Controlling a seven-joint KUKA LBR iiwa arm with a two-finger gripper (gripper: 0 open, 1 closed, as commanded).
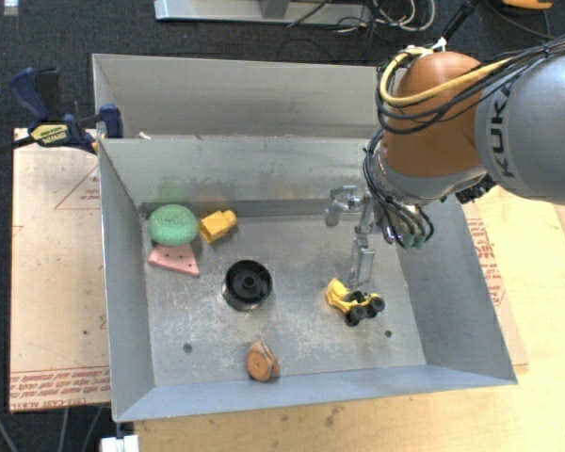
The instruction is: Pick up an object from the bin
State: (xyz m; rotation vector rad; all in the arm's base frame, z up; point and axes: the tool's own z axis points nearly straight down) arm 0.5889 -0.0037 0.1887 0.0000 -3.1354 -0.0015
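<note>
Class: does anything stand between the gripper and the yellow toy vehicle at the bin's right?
Nothing visible does. The gripper is just above the yellow toy vehicle; the black ring lies apart, toward the view's left.

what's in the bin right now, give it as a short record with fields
gripper: right part of the bin, close over the yellow toy vehicle
contact with it: cannot tell
middle: black round cup
left: green round sponge, yellow block, pink wedge
front: brown lump
</note>
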